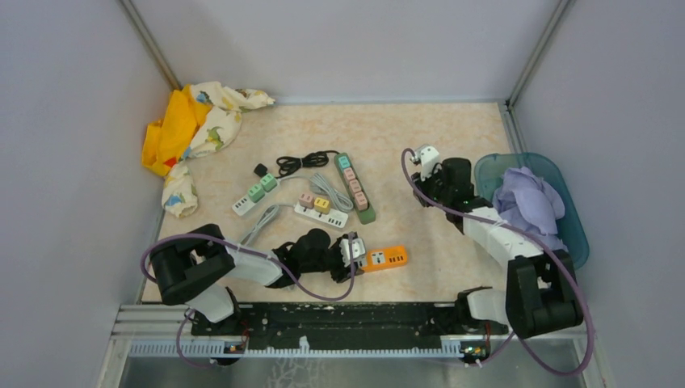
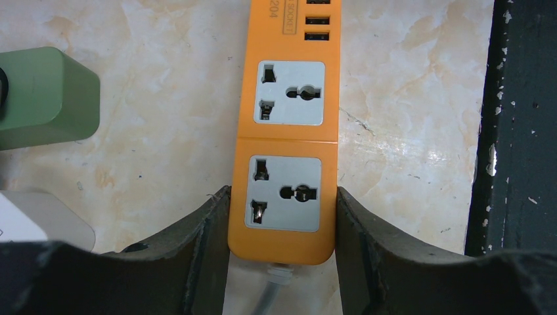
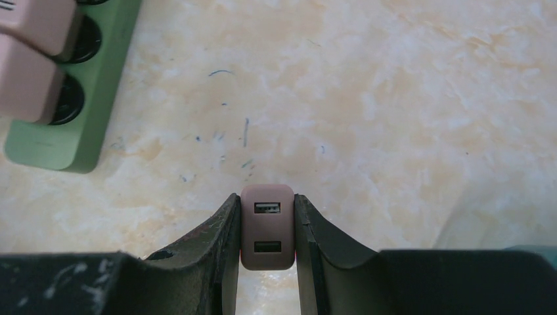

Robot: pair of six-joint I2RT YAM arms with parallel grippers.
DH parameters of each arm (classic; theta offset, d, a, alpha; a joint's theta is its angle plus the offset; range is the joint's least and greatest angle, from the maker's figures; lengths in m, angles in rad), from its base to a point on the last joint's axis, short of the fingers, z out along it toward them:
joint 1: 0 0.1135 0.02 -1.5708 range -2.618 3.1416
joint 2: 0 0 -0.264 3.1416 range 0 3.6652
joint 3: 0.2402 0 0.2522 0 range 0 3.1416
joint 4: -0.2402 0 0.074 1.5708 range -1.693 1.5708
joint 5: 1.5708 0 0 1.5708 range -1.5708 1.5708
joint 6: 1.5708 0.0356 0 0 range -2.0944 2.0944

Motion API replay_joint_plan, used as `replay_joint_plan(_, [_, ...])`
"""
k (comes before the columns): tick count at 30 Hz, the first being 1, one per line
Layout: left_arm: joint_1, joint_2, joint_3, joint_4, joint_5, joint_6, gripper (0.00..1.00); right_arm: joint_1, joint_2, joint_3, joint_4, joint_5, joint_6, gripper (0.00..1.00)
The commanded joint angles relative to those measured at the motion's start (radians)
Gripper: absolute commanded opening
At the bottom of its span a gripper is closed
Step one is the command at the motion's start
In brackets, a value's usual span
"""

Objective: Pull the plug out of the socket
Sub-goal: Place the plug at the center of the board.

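The orange socket strip [image 1: 386, 258] lies flat on the table near the front edge. My left gripper [image 1: 353, 252] is shut on its cord end, with both fingers [image 2: 210, 230] pressed against its sides [image 2: 286, 131]. Both of its grey outlets in the left wrist view hold nothing. Farther back on the right, my right gripper [image 1: 422, 162] is shut on a small pink plug [image 3: 267, 226] with two USB ports. That plug hangs above bare table, apart from the strip, and the right gripper [image 3: 267, 203] clamps it on both sides.
A green power strip [image 1: 355, 186] with pink plugs [image 3: 33, 59] lies mid-table, with its end [image 2: 46, 98] close to the orange strip. Two white strips [image 1: 321, 212] and a black cable [image 1: 299, 164] lie left of it. A yellow cloth [image 1: 190, 129] is back left. A teal bin [image 1: 485, 174] holding purple cloth stands right.
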Motion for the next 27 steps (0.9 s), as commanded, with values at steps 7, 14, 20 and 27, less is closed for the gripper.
replay_joint_plan(7, [0.002, 0.015, -0.020, -0.057, -0.013, -0.018, 0.00, -0.010, 0.084, 0.017, 0.085, 0.215, 0.024, 0.13])
replay_joint_plan(14, [0.003, 0.017, -0.021, -0.055, -0.014, -0.017, 0.00, -0.009, 0.114, 0.021, 0.085, 0.254, 0.015, 0.28])
replay_joint_plan(20, [0.002, 0.018, -0.019, -0.055, -0.015, -0.018, 0.00, -0.009, 0.137, 0.025, 0.083, 0.270, 0.013, 0.37])
replay_joint_plan(27, [0.000, 0.017, -0.020, -0.057, -0.015, -0.018, 0.00, -0.008, 0.120, 0.033, 0.066, 0.250, 0.017, 0.59])
